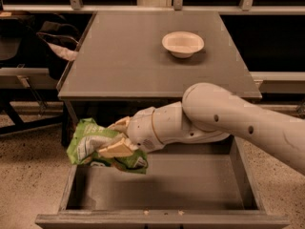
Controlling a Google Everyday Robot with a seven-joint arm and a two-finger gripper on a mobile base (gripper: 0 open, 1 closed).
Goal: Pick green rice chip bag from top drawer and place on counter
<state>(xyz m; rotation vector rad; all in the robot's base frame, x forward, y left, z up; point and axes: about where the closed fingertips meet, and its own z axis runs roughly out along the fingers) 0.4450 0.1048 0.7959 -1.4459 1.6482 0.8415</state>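
The green rice chip bag is crumpled light green with a white panel. My gripper is shut on it and holds it in the air above the left side of the open top drawer, just below the counter's front edge. The cream fingers pinch the bag's right part. The white arm reaches in from the right across the drawer. The grey counter lies behind and above the bag.
A cream bowl stands on the counter at the back right. The drawer's front wall is near the bottom edge. Dark chairs and bags stand to the left of the cabinet. Speckled floor lies on both sides.
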